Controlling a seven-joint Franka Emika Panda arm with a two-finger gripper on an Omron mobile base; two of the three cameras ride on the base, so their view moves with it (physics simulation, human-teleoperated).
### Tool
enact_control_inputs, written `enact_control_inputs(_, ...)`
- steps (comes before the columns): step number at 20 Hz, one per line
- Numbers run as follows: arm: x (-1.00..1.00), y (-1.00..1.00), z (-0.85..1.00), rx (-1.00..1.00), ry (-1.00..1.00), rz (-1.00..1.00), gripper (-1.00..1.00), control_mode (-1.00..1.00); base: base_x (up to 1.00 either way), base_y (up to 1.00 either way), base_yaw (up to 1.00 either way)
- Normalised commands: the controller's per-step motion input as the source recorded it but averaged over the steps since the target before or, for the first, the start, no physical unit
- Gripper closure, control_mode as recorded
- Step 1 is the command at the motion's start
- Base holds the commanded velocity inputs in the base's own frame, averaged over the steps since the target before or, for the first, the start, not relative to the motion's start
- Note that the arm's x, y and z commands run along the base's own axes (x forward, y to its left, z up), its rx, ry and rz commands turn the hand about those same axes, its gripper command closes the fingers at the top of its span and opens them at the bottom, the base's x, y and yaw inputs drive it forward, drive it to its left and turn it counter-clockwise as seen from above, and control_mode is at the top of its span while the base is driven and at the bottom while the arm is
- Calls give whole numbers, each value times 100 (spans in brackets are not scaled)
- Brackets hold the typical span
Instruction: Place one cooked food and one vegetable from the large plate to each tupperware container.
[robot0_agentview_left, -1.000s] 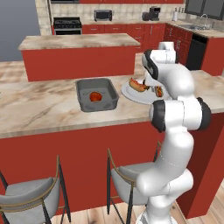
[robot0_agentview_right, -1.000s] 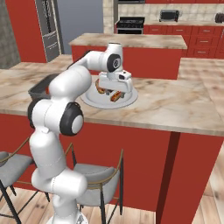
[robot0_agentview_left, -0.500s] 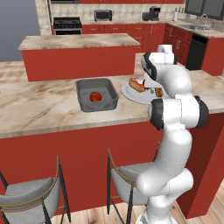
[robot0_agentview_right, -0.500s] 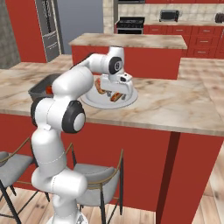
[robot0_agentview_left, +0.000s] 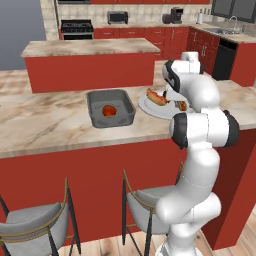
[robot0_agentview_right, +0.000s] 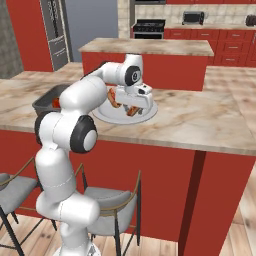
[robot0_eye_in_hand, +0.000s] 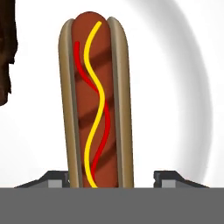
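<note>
Gripper (robot0_eye_in_hand: 112, 177) sits low over the large plate (robot0_eye_in_hand: 175, 87), fingers spread apart around the hot dog (robot0_eye_in_hand: 96, 105), not squeezing.

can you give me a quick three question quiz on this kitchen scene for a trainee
1. True or false: the dark tub on the counter already holds a red vegetable.
2. Multiple choice: in the hand view, what lies between the tool's fingertips? A) a hot dog B) a spoon C) a lid
3. Fill in: the hot dog lies on the white ____.

Key
1. True; a round red item sits inside the tub.
2. A; a hot dog with mustard and ketchup stripes runs up between the open fingertips.
3. plate
</note>
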Motion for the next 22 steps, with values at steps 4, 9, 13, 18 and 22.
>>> enact_control_inputs(4,0,2,0,0,0,0,100,-100,0,0,0)
enact_control_inputs(9,-8,2,41,-1,1,1,100,-100,0,0,0)
enact_control_inputs(13,-50,23,100,0,0,16,100,-100,0,0,0)
enact_control_inputs(18,-26,89,94,0,0,32,100,-100,0,0,0)
enact_control_inputs(22,-3,100,69,0,0,54,100,-100,0,0,0)
